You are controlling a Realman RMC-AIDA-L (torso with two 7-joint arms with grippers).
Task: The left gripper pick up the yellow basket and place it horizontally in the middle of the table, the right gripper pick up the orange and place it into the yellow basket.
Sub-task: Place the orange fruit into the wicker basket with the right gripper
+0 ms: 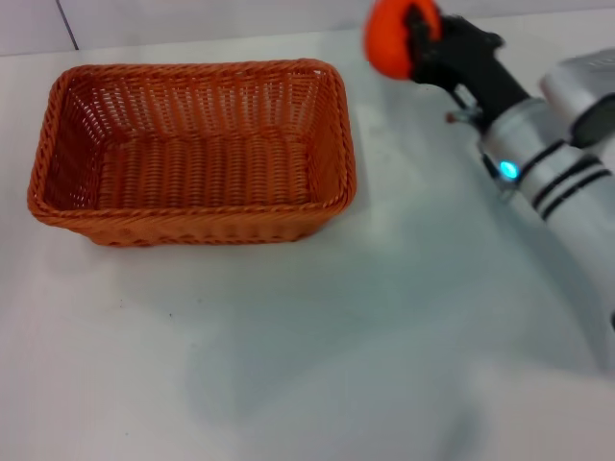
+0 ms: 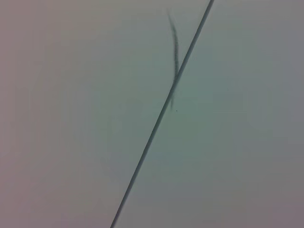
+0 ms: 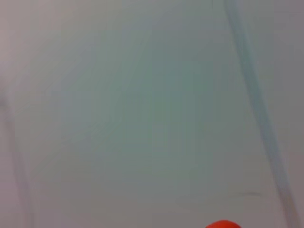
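The yellow basket (image 1: 192, 154), orange-brown woven wicker, lies lengthwise on the white table (image 1: 384, 336) at the left of the head view and is empty. My right gripper (image 1: 413, 40) is shut on the orange (image 1: 388, 38) and holds it in the air above the table, just right of the basket's far right corner. A sliver of the orange shows at the edge of the right wrist view (image 3: 223, 224). My left gripper is out of view; the left wrist view shows only a pale surface with a dark line.
The right arm (image 1: 557, 163), white and silver with a blue light (image 1: 507, 170), reaches in from the right edge. Bare tabletop lies in front of the basket and to its right.
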